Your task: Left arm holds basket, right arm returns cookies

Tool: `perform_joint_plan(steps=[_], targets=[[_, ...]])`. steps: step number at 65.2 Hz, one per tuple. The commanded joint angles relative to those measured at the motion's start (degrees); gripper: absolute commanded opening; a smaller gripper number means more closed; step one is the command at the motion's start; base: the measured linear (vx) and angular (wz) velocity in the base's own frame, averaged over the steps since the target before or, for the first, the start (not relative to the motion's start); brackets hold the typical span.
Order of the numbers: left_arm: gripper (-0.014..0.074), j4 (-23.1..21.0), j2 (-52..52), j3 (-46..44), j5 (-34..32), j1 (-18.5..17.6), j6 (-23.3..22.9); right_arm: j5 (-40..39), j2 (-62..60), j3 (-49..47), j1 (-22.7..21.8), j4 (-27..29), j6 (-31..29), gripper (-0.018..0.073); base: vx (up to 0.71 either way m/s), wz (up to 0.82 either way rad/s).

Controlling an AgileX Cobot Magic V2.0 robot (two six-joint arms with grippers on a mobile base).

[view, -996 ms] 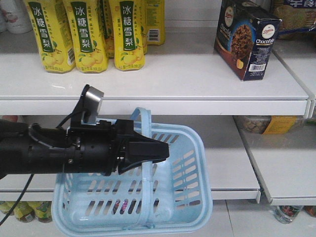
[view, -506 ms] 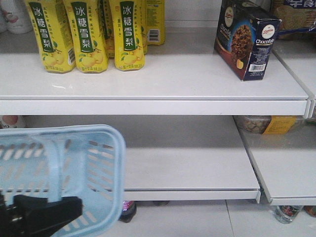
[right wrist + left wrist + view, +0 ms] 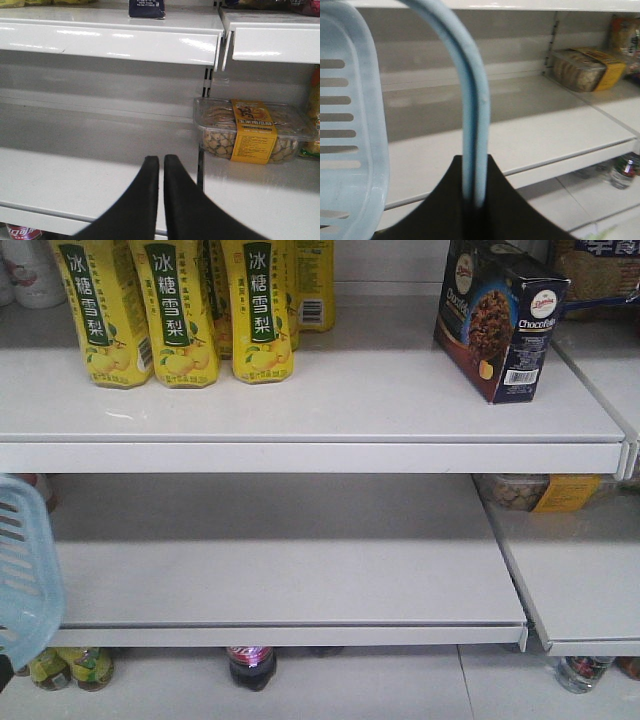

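A light blue basket (image 3: 25, 570) hangs by its handle (image 3: 470, 115), clamped in the left gripper (image 3: 472, 200), while the cookies (image 3: 497, 318) stand near the upper shelf's (image 3: 300, 410) right front corner and the empty right gripper (image 3: 161, 165) is closed.
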Motion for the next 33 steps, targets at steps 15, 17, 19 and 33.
perform_joint_plan(steps=[15, 17, 19, 33], targets=[[-0.0003, 1.77, -8.65, 6.38, -8.93, 18.12, -0.14, -4.5, 0.52, -1.59, -0.21, -0.38, -0.28, -0.0011, 0.0, 0.0], [-0.0003, 1.37, -9.88, 7.21, -9.62, 19.92, -0.14, -4.5, 0.52, -1.59, -0.21, -0.38, -0.28, -0.0011, 0.0, 0.0], [-0.0003, 0.86, -10.85, 7.3, -9.31, 21.46, -0.14, -4.5, 0.52, -1.59, -0.21, -0.38, -0.28, -0.0011, 0.0, 0.0], [-0.0003, 1.08, -10.46, 7.23, -10.53, 25.6, 0.11, -4.37, 0.52, -1.59, -0.21, -0.38, -0.28, -0.0011, 0.0, 0.0]])
